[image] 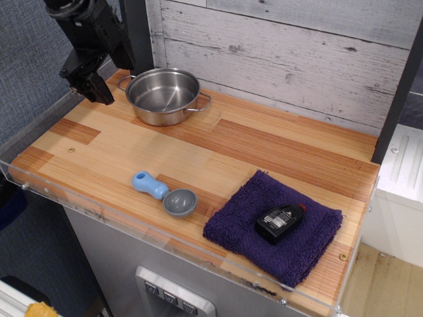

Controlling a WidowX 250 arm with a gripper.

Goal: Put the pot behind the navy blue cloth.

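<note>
Wooden counter (218, 158) | pot (163, 96) at back left | tool (91, 84) just left of it, apart | grip state unclear

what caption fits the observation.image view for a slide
Robot hand hovers left of the steel pot; navy cloth with a black bottle lies front right.

Arm is all black, matte, w/ a few faint glossy highlights on upper housing. Body is blocky and angular, built from stacked boxy segments, wider up top, narrowing downward. Gripper (91, 84) is same black; ends in two short wedge-shaped fingers (100, 92) w/ blunt tips. No visible cables, screws, labels or markings at this res; surface detail mostly lost in dark tone.
</note>
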